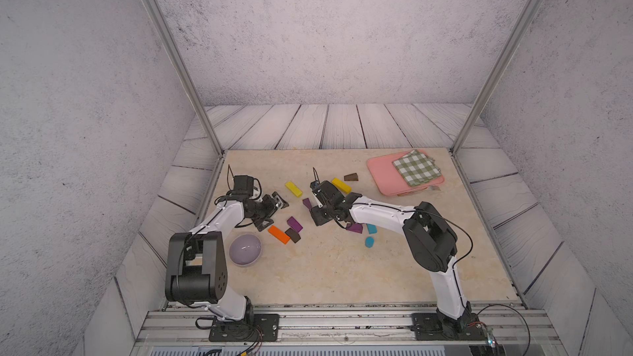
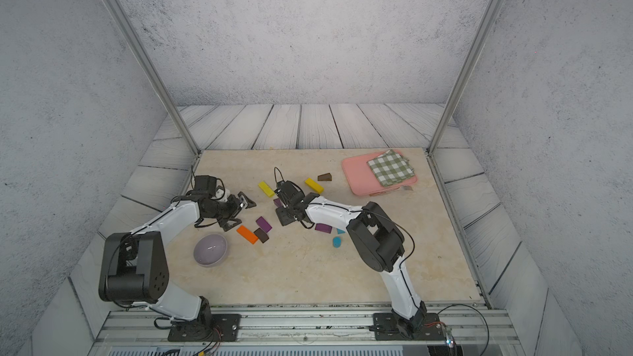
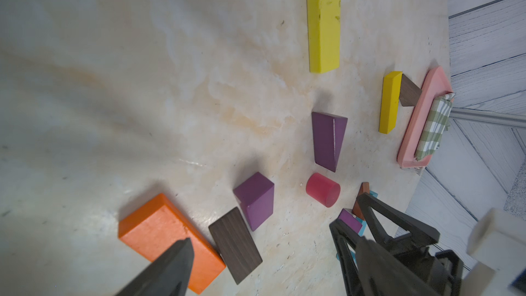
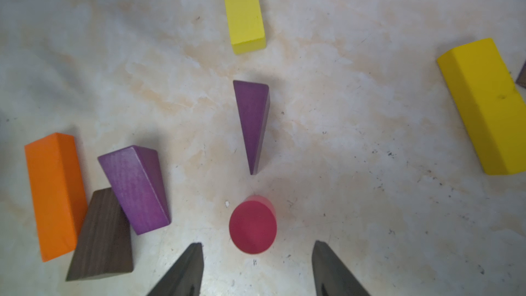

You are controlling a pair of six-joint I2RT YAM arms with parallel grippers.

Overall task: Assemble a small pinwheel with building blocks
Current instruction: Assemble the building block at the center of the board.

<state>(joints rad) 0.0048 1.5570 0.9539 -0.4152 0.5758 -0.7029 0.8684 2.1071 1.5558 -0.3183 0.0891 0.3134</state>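
Two arms bend at the elbow and reach in over the tabletop [image 1: 325, 275] toward its middle. The right forearm lies low and slants to the robot's left. Its wrist tips the right hand [image 4: 257, 245] steeply down over the pink cylinder [image 4: 252, 224]. The jaws are parted, one fingertip on each side of the cylinder, with a clear gap on both sides. The hand grips nothing, and the cylinder stands on its flat end on the tabletop.

Just beyond the cylinder, a thin purple wedge [image 4: 253, 121] points its sharp tip back at it. A yellow bar [image 4: 244, 9] lies farther out along the same line. A second yellow bar [image 4: 484, 106] lies well off to the cylinder's right.

To the cylinder's left, an orange bar [image 4: 55, 195], a brown wedge [image 4: 102, 237] and a broad purple wedge [image 4: 136, 189] huddle together, touching. The left hand [image 1: 274, 213] hangs above this cluster. It is angled toward the cylinder, its jaws spread as wide as they go and empty.

A blue cylinder [image 1: 369, 242] lies to the pink cylinder's right and nearer the robot, beside the right forearm.
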